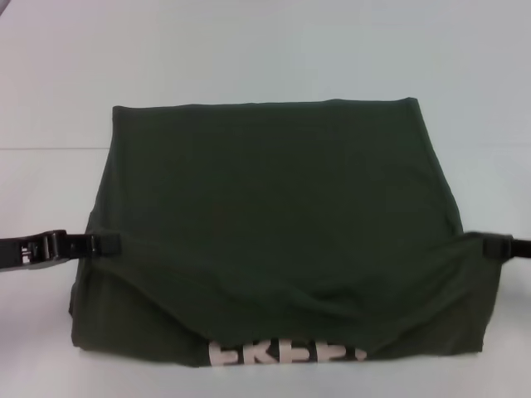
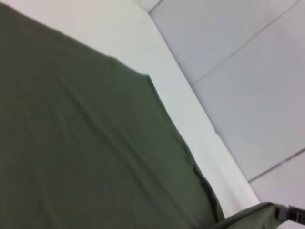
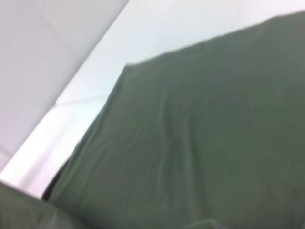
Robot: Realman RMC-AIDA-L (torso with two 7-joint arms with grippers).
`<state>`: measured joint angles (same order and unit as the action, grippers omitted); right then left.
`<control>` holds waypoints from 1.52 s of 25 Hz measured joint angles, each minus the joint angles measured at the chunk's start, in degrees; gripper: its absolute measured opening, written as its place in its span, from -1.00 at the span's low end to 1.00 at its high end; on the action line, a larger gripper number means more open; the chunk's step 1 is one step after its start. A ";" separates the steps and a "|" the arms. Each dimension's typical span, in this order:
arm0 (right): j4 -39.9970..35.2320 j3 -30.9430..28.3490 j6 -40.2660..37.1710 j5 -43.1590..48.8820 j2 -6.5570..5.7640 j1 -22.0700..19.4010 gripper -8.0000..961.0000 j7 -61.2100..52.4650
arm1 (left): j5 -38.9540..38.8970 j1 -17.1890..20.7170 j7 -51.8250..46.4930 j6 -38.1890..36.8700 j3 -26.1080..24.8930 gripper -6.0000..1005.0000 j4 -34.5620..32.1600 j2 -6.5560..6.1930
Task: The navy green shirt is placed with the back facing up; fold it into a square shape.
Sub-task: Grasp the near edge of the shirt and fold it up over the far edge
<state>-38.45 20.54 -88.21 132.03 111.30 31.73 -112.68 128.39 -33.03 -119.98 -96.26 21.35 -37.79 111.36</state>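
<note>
Head view: navy green shirt point(image 1: 278, 224) lies mid-fold on the white bench point(image 1: 249, 50). Left hand point(image 1: 104, 244) and right hand point(image 1: 489, 244) each appear clamped on a side edge. Risk: unequal pull skews the fold; slipping cloth collapses it.

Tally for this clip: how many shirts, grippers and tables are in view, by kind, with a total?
Shirt: 1, the navy green shirt, partly folded
Grippers: 2, left gripper and right gripper, each at a shirt edge
Table: 1, white table
Total: 4
</note>
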 joint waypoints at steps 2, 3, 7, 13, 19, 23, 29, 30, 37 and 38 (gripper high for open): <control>1.37 -1.11 1.67 -1.61 0.24 -0.06 -0.91 0.00 | -1.88 0.48 0.74 1.24 0.00 -0.87 0.73 0.20; 1.76 -1.49 2.57 -2.34 0.45 -0.16 -0.91 0.00 | -2.76 0.79 1.06 1.72 0.00 -0.87 1.09 0.24; 2.09 -2.30 5.15 -4.37 1.41 -0.44 -0.91 0.00 | -6.48 2.18 2.04 3.88 -0.01 -0.86 1.73 0.44; 2.18 -3.03 8.21 -7.03 2.64 -0.80 -0.90 0.04 | -11.37 4.50 2.89 8.02 -0.09 -0.86 2.30 1.32; 2.26 -2.92 11.54 -9.88 4.27 -0.53 -0.89 0.74 | -13.36 4.39 5.25 11.03 -0.08 -0.86 3.91 2.33; 2.38 -2.80 14.09 -11.99 5.22 -0.38 -0.89 1.45 | -16.02 4.42 7.12 13.62 -0.09 -0.86 4.09 3.31; 2.80 -2.56 17.30 -14.21 6.13 0.14 -0.88 2.19 | -18.53 3.48 8.76 17.75 -0.08 -0.86 4.18 4.77; 2.81 -2.50 17.79 -14.38 6.31 0.30 -0.88 2.26 | -18.82 3.25 9.20 18.68 -0.08 -0.86 4.21 5.09; 2.90 -2.12 21.65 -14.99 7.49 1.99 -0.87 2.88 | -21.38 1.79 13.56 22.91 0.00 -0.86 4.35 7.13; 2.90 -2.12 22.17 -15.02 7.54 2.13 -0.87 2.86 | -21.73 1.70 13.79 23.41 0.00 -0.86 4.36 7.27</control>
<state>-35.55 18.42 -66.04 117.01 118.84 33.86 -109.82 106.67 -31.33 -106.19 -72.85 21.35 -33.43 118.62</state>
